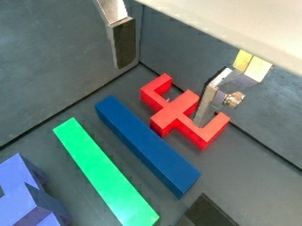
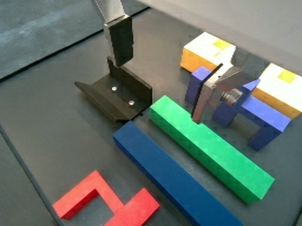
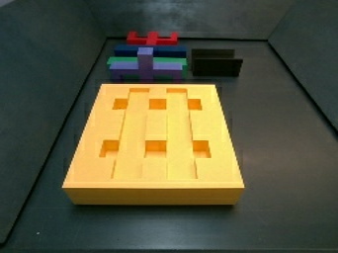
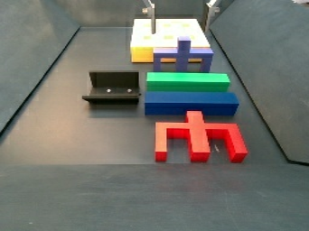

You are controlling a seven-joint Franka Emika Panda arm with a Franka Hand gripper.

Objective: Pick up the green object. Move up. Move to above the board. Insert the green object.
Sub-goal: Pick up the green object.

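The green object (image 1: 106,172) is a long flat bright-green bar lying on the floor beside a blue bar (image 1: 147,146); it also shows in a wrist view (image 2: 207,146) and a side view (image 4: 187,79). The board (image 3: 158,138) is the large yellow-orange slab with six square holes. It also shows in a side view (image 4: 169,36) and a wrist view (image 2: 283,86). My gripper (image 1: 163,93) hangs open and empty above the pieces, clear of the green bar. In a side view only its fingertips (image 4: 150,10) show at the top edge.
A red branched piece (image 4: 200,137) lies beyond the blue bar (image 4: 191,101). A purple block (image 4: 183,56) stands between the green bar and the board. The black fixture (image 4: 111,87) stands beside the bars. Dark walls enclose the floor.
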